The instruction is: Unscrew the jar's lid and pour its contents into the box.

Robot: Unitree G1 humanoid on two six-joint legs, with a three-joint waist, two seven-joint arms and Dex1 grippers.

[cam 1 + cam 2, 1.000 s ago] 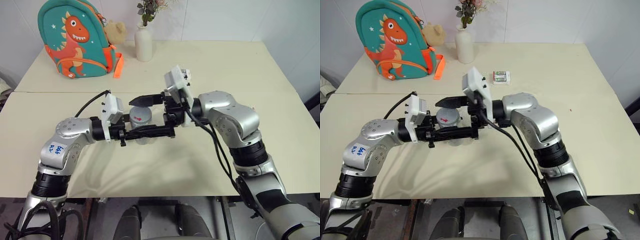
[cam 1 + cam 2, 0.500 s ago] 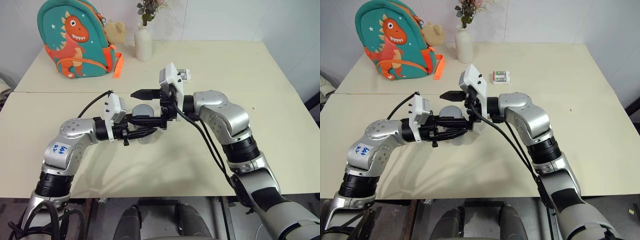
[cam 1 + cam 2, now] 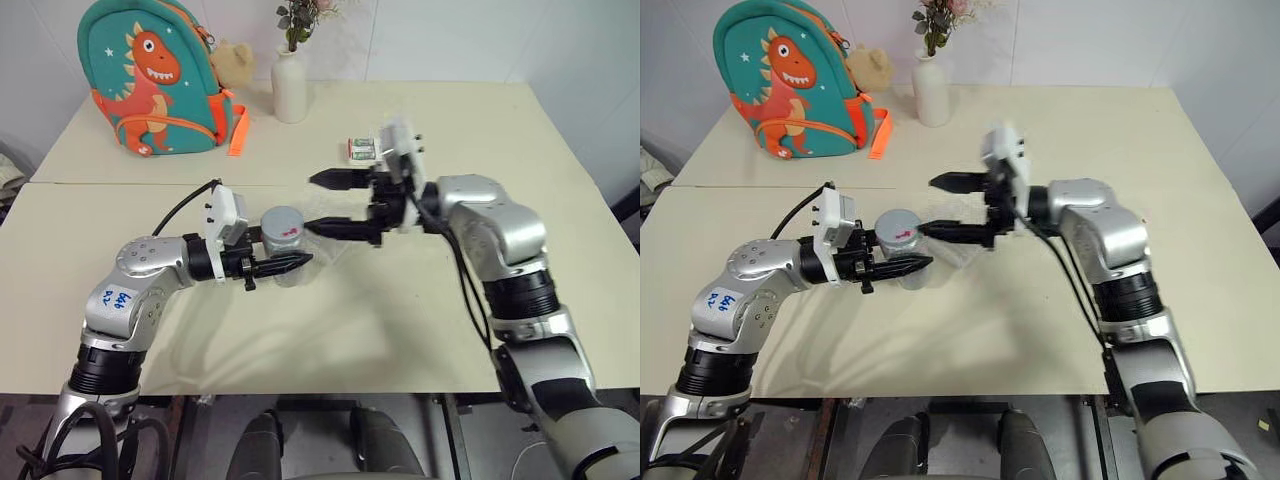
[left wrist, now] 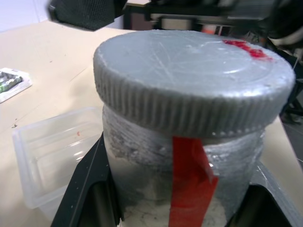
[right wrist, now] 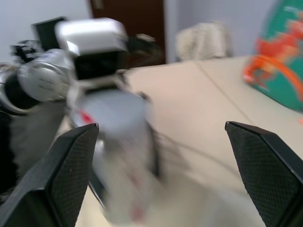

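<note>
The jar (image 3: 282,245) is taken as the landmark. It is held upright just above the cream worktop (image 3: 330,330) by the left gripper (image 3: 290,263), whose jaws are clamped on its body below the cap. The lid (image 3: 283,222), grey and ribbed at its rim, is seated on the jar's mouth, and a red mark is seen on its top toward the edge. A red strip is seen running down the jar's silvery side in the left wrist view; no lettering can be read on it. On the left arm, nearer than the jar, a white sticker with blue handwritten marks is seen, though what it says cannot be made out.

Just beside the jar, on its right, the box (image 4: 57,151) is seen lying on the worktop, clear and shallow with rounded corners; a tiny red speck is seen in it, and the contents of the jar cannot be told through the wall.

To the right of the jar and a little beyond it, the right gripper (image 3: 331,203) is held level, pointing toward the jar, its jaws spread wide and holding nothing, apart from the lid.

Farther than the jar and to its right, a white-and-green pack (image 3: 362,149) is seen. Well beyond the jar stand a white vase (image 3: 289,87) with flowers and a teal backpack (image 3: 150,75) printed with an orange dinosaur.
</note>
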